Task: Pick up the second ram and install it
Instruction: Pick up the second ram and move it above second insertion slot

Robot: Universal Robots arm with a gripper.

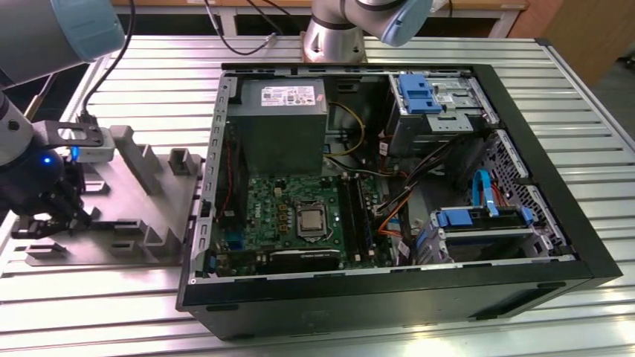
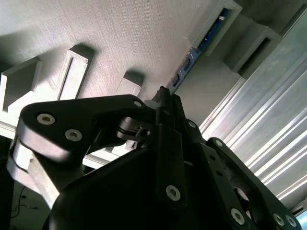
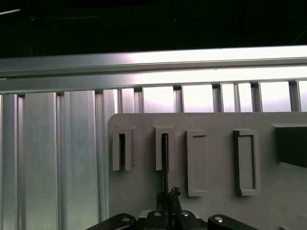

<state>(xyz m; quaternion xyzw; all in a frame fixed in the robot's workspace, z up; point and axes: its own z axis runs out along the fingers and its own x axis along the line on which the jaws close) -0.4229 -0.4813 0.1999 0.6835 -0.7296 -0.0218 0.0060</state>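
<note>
One arm (image 1: 59,30) and one claw (image 1: 50,221) were counted. With them were one second ram (image 2: 188,64), one grey holder plate (image 1: 109,249), one open computer case (image 1: 397,305), one green board (image 1: 268,204) and one power supply (image 1: 281,100). All of it was laid out on a ribbed metal table (image 1: 149,59).

In the first wrist view, two slotted holders (image 3: 115,151) and two plain rectangular blocks (image 3: 196,163) were counted on the plate (image 3: 139,187), ahead of the claw (image 3: 168,194). The blocks were set off to one side of its line.

The arm's wrist was held over the plate, with the claw turned down toward it. A blue light (image 1: 44,160) was lit on the wrist. The case, with the board and power supply inside it, was placed well apart from the claw, toward the exterior view's right.

The second ram (image 3: 164,172) was seen edge-on as a thin dark line. It ran straight out from between the fingertips into the holder directly ahead of the claw. In the second wrist view its blue edge was traced from the claw (image 2: 163,93) across the plate (image 2: 120,33) into a further slotted holder. The stick was thus seated in the plate's holders, with its middle at the claw. The fingers were drawn narrow and closed about that middle part.
</note>
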